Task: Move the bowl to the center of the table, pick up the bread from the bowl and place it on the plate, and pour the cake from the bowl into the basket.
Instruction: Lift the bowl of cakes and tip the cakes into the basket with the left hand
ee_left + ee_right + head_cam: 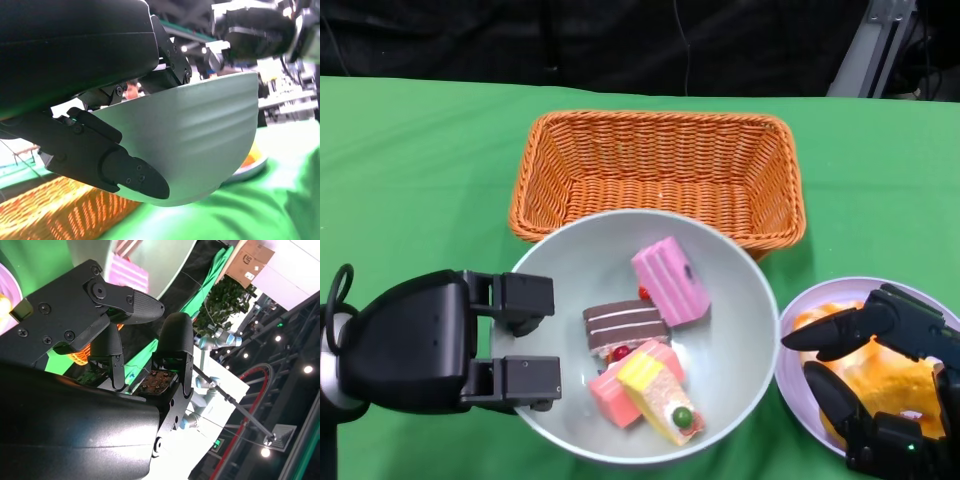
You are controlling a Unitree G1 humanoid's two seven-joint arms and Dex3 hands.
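My left hand [430,340] grips the left rim of the pale grey bowl [585,260]. In the left wrist view the bowl [200,130] hangs tilted above the green cloth, with fingers [135,175] under its wall. Inside lie a pink cake [670,282], a chocolate layered cake [623,325] and a yellow-and-pink cake [660,395]. The golden bread [895,385] rests on the lilac plate [786,360] at the right. My right hand [905,325] hovers over the bread with its fingers apart; in the right wrist view the fingers [175,340] hold nothing.
The orange wicker basket [658,165] stands just behind the bowl, and the bowl's far rim overlaps its front wall. Green cloth covers the table. The plate [250,165] sits close beside the bowl.
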